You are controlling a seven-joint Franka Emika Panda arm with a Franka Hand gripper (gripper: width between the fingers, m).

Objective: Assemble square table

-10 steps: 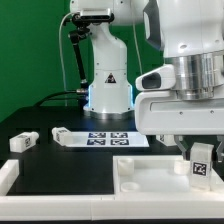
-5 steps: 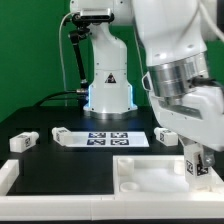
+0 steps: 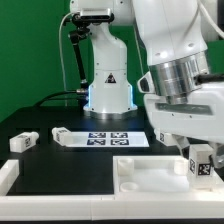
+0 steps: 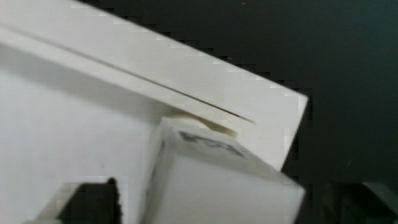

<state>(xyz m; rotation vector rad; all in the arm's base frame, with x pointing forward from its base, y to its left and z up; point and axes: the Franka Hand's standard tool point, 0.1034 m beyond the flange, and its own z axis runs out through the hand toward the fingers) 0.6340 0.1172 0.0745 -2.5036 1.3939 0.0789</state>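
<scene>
Exterior view, main item: large white plastic square table top (image 3: 150, 186) with raised rim, lying flat on the black table surface (image 3: 70, 160), at the front and toward the exterior view's right.
Standing part: short white blocky leg (image 3: 201, 163) bearing a black-and-white tag, upright at the top's corner on the exterior view's right, directly under the arm.
Wrist view: the same leg (image 4: 210, 170), its end meeting the table top (image 4: 89, 110) close to the rim edge.
Gripper: two-finger gripper (image 4: 228, 200) spread wide. Its dark fingertips (image 4: 93, 198) stand clear of the leg on either side, and nothing is held.
Loose parts: second white blocky leg (image 3: 22, 142) near the exterior view's left edge; third white blocky leg (image 3: 62, 135) just beside the marker board (image 3: 115, 138).
Border: low white border rail (image 3: 6, 178) at the front, on the exterior view's left.
</scene>
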